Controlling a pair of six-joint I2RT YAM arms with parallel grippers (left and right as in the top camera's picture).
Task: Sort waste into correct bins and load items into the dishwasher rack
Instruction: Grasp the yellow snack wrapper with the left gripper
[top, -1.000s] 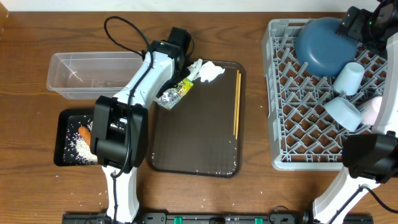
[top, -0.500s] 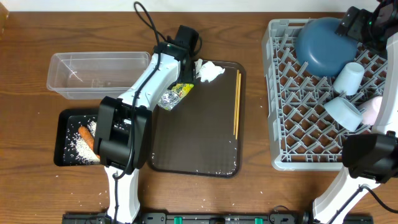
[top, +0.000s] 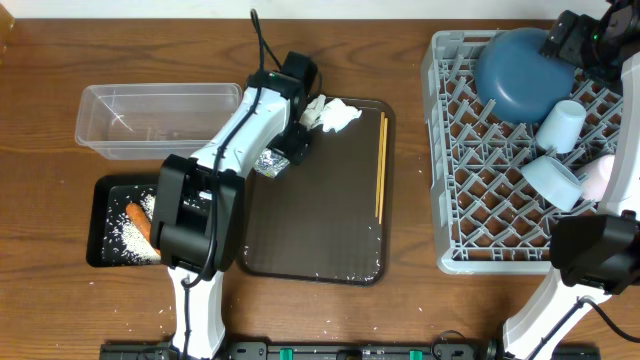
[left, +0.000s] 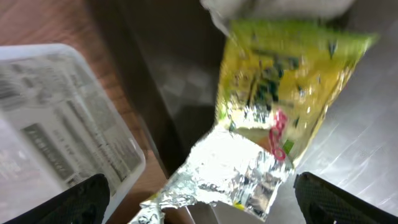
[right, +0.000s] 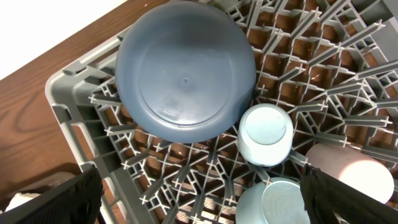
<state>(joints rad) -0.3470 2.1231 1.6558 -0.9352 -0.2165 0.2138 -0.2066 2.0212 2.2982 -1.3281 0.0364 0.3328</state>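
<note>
Left tool (left: 208, 202): jaws apart over foil (left: 230, 174) and wrapper (left: 280, 81); should close squarely on foil, tub (left: 56, 124) at nine o'clock.

- We see a brown wooden table (top: 60, 300) filling almost the whole overhead view, its grain running from 9 to 3 o'clock.
- At 12 o'clock, past the table's far edge, lies a thin pale strip (top: 400, 8); we cannot tell whether it is wall or floor.
- At 6 o'clock a black rail (top: 330, 352) lines the near edge.
- The light is even, with faint shadows.
</note>
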